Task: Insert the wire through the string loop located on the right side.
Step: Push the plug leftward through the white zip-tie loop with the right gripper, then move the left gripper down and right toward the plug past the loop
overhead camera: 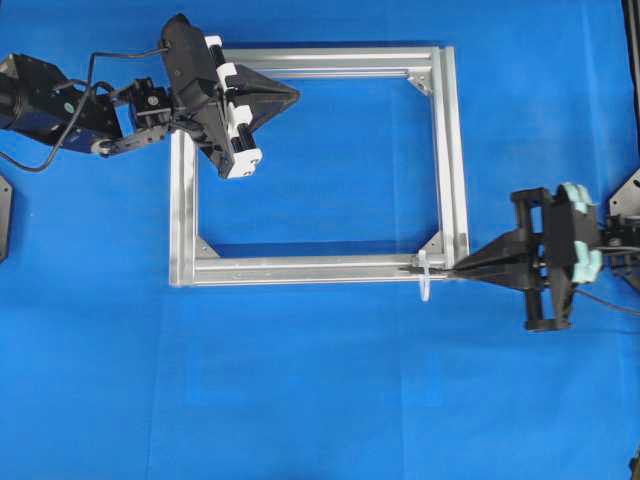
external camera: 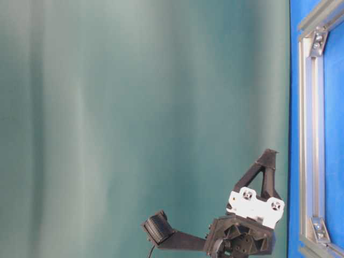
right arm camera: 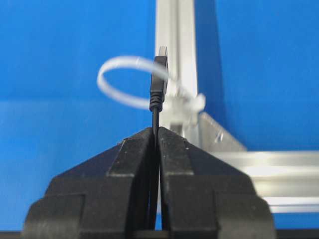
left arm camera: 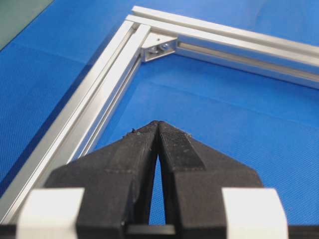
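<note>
the left claw (overhead camera: 290, 96) hangs clenched on nothing over the far left corner of the aluminium frame (overhead camera: 452, 150), which lies flat on the blue desk (overhead camera: 300, 380). at the frame's near right corner the whitish string loop (right arm camera: 130, 82) sticks out from the rail. just right of it the right claw (overhead camera: 458, 270) grasps the wire (right arm camera: 155, 117), whose plug tip sits at the loop's rim; whether it has passed through is unclear.

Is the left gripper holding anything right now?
No, the left gripper is shut on nothing, its tips meeting over bare blue mat inside the aluminium frame.
</note>
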`<action>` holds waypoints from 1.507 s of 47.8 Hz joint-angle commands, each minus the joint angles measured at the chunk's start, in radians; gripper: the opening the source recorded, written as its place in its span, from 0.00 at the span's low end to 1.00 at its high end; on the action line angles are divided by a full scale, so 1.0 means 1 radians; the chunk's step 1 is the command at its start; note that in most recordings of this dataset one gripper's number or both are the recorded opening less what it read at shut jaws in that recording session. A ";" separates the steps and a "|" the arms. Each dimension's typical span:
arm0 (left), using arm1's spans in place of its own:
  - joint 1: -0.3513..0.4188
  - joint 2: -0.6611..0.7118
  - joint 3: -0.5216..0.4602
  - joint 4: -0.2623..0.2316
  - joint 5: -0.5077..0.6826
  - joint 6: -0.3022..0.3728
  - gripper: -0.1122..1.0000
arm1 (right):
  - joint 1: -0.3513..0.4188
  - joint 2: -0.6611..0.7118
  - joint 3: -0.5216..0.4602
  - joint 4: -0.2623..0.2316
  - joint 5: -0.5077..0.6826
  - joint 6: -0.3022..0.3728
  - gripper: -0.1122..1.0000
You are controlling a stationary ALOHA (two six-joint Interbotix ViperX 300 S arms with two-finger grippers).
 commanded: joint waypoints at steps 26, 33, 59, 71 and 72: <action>-0.015 -0.031 -0.008 0.003 -0.005 -0.002 0.10 | -0.009 0.092 -0.091 0.003 -0.023 -0.003 0.07; -0.048 -0.029 -0.006 0.003 -0.005 -0.012 0.10 | -0.009 0.092 -0.092 0.003 -0.023 -0.003 0.07; -0.465 -0.031 0.017 0.003 -0.003 -0.064 0.10 | -0.009 0.092 -0.094 0.003 -0.023 -0.005 0.07; -0.517 -0.031 0.014 0.002 0.002 -0.064 0.10 | -0.011 0.092 -0.095 0.003 -0.023 -0.003 0.07; -0.515 -0.029 0.014 0.002 0.003 -0.064 0.10 | -0.009 0.092 -0.095 0.003 -0.023 -0.003 0.07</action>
